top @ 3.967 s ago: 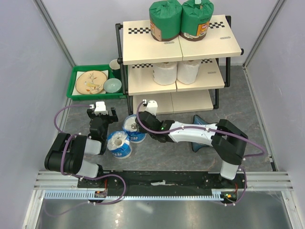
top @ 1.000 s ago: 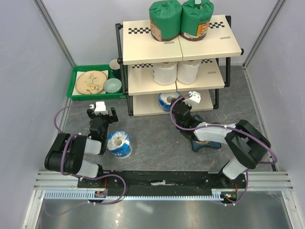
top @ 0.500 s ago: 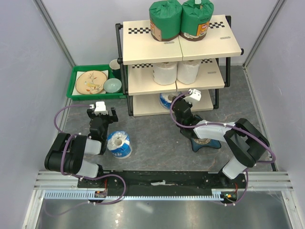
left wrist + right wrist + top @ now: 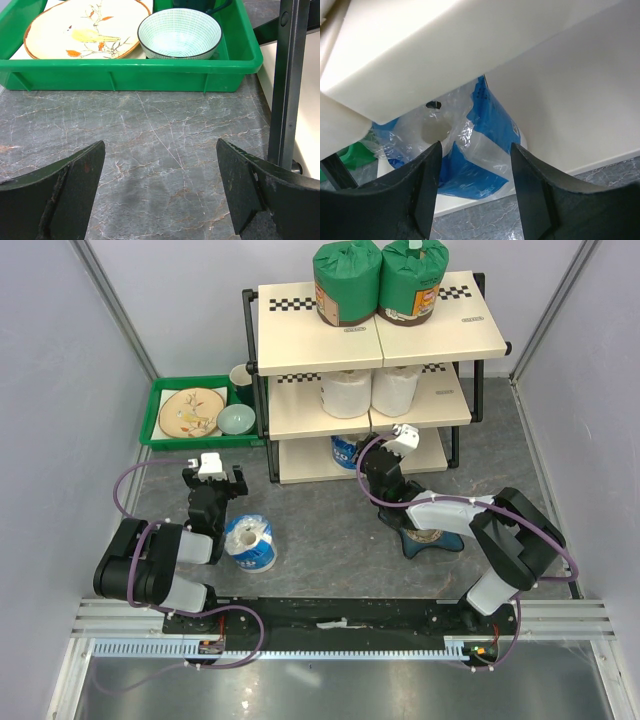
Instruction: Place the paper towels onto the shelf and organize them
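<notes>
blue roll (image 4: 485, 125) moved onto shelf (image 4: 310, 340) | right fingers (image 4: 420, 195) parted, gripping nothing: wrist view only | left fingers (image 4: 60, 195) wide, empty

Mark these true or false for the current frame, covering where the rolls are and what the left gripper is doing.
1. Two green-wrapped rolls stand on the top tier of the shelf. True.
2. The middle tier is bare. False: two white rolls stand there.
3. A loose blue-and-white roll stands on the table by the left arm. True.
4. The left gripper holds a roll. False: it is open with nothing in it.
5. A shelved blue-and-white roll sits on the bottom tier. True.
</notes>
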Controlling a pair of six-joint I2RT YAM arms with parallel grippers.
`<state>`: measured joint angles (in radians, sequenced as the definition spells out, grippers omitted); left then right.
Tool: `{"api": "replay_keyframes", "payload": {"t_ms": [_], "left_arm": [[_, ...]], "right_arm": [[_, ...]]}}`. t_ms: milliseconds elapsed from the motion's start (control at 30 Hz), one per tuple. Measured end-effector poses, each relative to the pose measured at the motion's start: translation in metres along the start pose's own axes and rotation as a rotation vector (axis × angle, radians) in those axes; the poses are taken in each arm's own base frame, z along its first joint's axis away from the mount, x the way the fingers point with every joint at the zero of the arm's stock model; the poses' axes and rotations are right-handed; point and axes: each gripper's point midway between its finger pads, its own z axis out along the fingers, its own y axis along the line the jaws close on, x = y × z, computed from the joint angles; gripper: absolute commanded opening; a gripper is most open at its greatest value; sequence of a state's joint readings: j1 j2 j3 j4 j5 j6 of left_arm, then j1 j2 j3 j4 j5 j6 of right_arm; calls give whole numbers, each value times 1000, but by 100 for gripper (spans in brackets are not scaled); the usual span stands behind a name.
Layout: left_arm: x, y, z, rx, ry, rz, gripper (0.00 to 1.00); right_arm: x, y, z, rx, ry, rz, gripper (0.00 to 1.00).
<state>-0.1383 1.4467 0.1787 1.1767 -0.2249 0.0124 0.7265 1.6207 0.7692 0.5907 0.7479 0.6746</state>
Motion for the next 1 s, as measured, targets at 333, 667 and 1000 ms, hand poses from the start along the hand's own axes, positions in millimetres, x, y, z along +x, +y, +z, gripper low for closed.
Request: {"api": "replay_keyframes", "payload": {"t_ms": [333,667,1000], "left_arm": [[0,0,0,0,0,0,99],[0,0,0,0,0,0,99],[0,0,0,0,0,0,99]], "right_arm": [[-15,16,-13,-96,8,2,76],[-35,49,-73,-368,52,28,79],[100,194,-185,-757,517,-283,85]]}}
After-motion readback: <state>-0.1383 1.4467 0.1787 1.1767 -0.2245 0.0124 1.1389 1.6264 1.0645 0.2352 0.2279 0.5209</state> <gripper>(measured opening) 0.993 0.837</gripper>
